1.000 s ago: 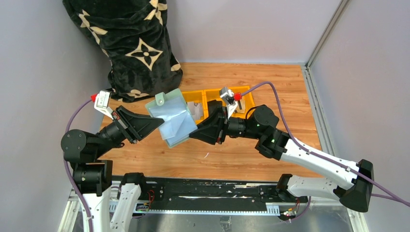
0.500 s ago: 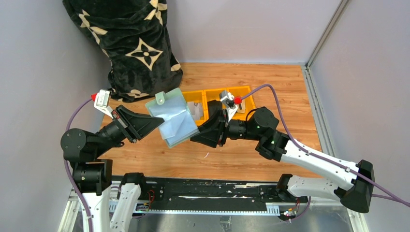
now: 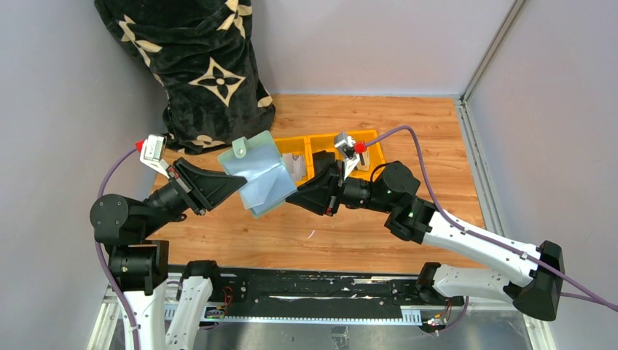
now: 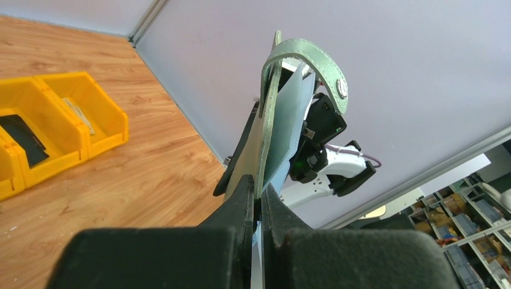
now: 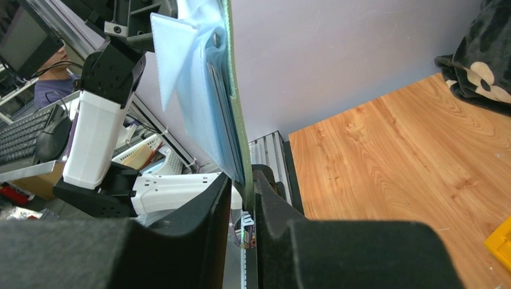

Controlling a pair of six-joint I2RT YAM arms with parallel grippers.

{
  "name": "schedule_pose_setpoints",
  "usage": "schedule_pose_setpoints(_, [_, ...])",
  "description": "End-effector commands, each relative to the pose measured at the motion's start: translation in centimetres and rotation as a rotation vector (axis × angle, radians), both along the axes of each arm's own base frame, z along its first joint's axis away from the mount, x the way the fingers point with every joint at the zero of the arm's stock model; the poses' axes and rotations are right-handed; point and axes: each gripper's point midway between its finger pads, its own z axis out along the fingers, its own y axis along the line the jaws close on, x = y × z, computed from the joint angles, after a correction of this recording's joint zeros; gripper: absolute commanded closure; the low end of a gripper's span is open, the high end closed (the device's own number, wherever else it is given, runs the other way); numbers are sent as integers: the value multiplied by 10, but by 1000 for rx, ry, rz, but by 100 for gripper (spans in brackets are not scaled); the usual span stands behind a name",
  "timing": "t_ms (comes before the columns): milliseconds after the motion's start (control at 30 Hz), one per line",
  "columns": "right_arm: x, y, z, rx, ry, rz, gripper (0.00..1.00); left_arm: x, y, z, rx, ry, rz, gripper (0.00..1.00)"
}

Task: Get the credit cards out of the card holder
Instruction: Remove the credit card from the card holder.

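Observation:
The sage-green card holder [image 3: 260,175] hangs open in the air between my two grippers, its snap tab at the top and its pale blue clear sleeves fanned out. My left gripper [image 3: 235,184] is shut on its left edge; the left wrist view shows the green cover [image 4: 271,108] pinched edge-on between the fingers. My right gripper [image 3: 290,198] is part open around its lower right edge, with the cover and sleeves [image 5: 211,102] between the fingers. A pale grey card [image 3: 295,166] lies in the yellow tray. I cannot make out any card inside the sleeves.
The yellow three-compartment tray [image 3: 291,140] sits on the wooden table behind the grippers; in the left wrist view [image 4: 102,129] it holds a black item [image 4: 21,135] and a thin pale piece [image 4: 78,114]. A black patterned fabric bag [image 3: 197,65] stands at the back left.
The holder has stayed almost in place. The right gripper has hardly moved either. The left gripper keeps its hold.

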Motion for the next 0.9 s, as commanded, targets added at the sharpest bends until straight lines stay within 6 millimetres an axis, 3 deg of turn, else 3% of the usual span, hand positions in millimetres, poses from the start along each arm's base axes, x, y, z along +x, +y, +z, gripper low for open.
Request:
schedule_pose_setpoints(0, [5, -2, 32, 88, 5, -37, 76, -11, -3, 11, 6, -40, -33, 100])
schedule_pose_setpoints(167, [0, 0, 42, 123, 27, -3, 69, -10, -3, 9, 7, -41, -34, 100])
schedule_pose_setpoints(600, [11, 9, 59, 136, -12, -34, 58, -14, -4, 13, 3, -48, -47, 100])
schedule_pose_setpoints(867, [10, 13, 87, 212, -91, -18, 54, -17, -6, 12, 9, -42, -71, 100])
